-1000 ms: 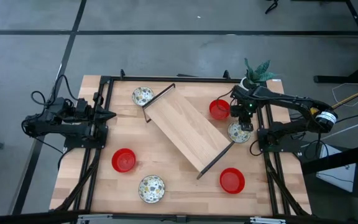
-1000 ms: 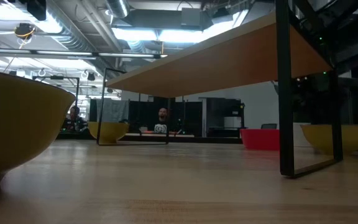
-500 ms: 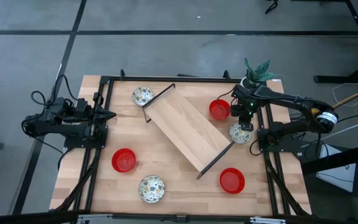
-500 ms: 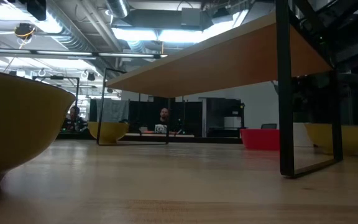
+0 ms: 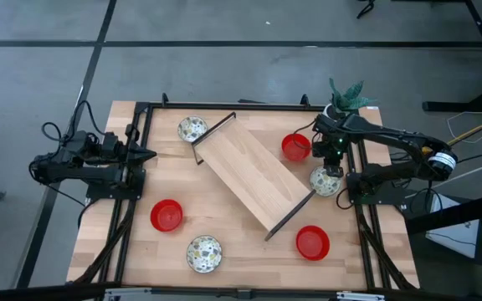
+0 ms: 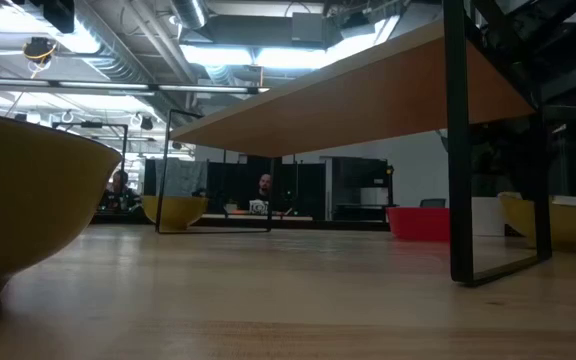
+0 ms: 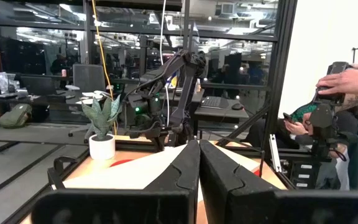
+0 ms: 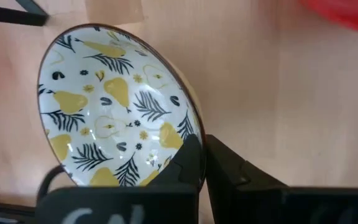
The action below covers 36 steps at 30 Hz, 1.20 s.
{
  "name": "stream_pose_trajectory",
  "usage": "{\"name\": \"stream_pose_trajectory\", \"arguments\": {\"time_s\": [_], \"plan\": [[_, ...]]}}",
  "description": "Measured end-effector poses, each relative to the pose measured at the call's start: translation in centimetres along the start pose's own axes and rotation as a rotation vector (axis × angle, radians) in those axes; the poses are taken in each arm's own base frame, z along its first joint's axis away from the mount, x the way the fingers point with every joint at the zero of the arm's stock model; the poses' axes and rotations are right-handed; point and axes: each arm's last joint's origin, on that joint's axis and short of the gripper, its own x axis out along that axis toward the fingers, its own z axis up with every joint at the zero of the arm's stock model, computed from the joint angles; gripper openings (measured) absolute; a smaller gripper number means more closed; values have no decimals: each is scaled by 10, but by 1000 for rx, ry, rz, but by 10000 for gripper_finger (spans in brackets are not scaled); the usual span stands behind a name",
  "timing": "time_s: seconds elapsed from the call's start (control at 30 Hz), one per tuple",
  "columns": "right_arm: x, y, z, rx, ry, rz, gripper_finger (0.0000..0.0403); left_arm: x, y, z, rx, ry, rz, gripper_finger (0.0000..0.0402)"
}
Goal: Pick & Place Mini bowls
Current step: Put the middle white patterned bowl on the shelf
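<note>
One bowl in hand: my right gripper (image 8: 197, 163) pinches the rim of a patterned mini bowl (image 5: 323, 181) at right of centre in the high view, beside the wooden shelf (image 5: 253, 174). Since a second ago it has tilted and shifted slightly; I judge lifting begun. Left gripper (image 7: 199, 163) pressed together, parked at left.

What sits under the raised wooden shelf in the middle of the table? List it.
Under the wooden shelf, the low view shows only bare table and the shelf's black legs. From above, the board hides that area.
</note>
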Motion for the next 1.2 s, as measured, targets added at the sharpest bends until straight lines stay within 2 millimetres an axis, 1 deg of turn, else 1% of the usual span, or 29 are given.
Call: {"name": "stream_pose_trajectory", "arguments": {"time_s": [0.33, 0.47, 0.7, 0.87, 1.07, 1.2], "plan": [[-22, 1, 4, 8, 1, -3, 8, 0, 0, 0, 0, 0, 0, 4], [-36, 0, 7, 9, -2, -20, 8, 0, 0, 0, 0, 0, 0, 4], [-71, -4, 13, 23, -31, -94, 8, 0, 0, 0, 0, 0, 0, 4], [-102, -5, 16, 21, -69, -157, 8, 0, 0, 0, 0, -1, 0, 4], [-134, -1, 21, 3, -134, -209, 8, 0, 0, 0, 0, -1, 0, 4], [-151, 3, 23, 15, -174, -234, 8, 0, 0, 0, 0, 0, 0, 4]]}}
